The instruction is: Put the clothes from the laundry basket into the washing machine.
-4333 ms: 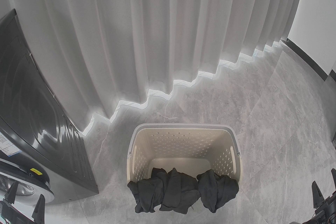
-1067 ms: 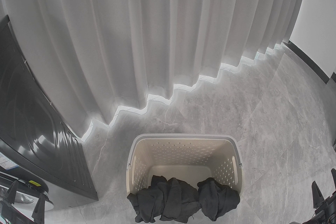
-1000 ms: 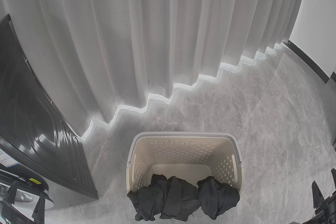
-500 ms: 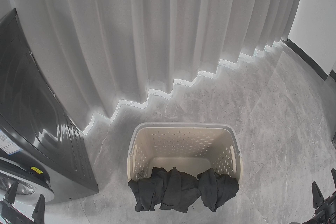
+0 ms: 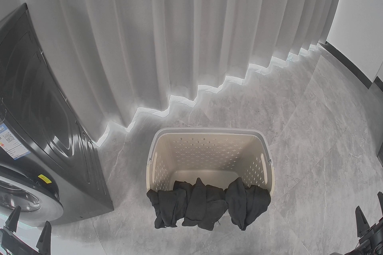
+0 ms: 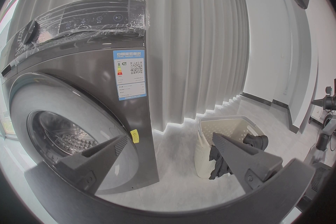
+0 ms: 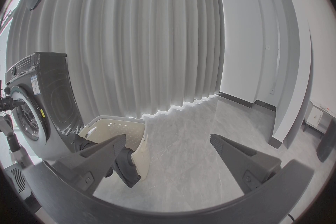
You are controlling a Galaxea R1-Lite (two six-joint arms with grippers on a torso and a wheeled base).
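Down at the near edge, the left gripper (image 5: 28, 224) hangs low with its fingers spread wide and nothing between them, and the right gripper (image 5: 370, 208) is the same, wide open and empty. Just ahead, the clothes (image 5: 207, 204) are dark bundles slung over the near rim of the laundry basket (image 5: 209, 131), half inside and half dangling outside. That's the danger spot. Pinch one loose fold and the rest could slide off onto the floor (image 5: 311, 128). Pull too hard and the light basket may skid or tip on that polished grey stone. The pieces look tangled too, so one lift might drag a second garment along. To the robot's left stands the dark washing machine (image 5: 40, 128), well apart from the basket. Its round door (image 5: 20, 196) looks shut from here, so arriving with a handful of cloth would leave no hand free to open it, and a trailing sleeve could catch on the door ring. Behind it all, pleated white curtains (image 5: 179, 28) fall to the floor with light glowing under the hem, and a plain white wall (image 5: 363, 8) with a dark skirting (image 5: 347, 64) closes the far right.
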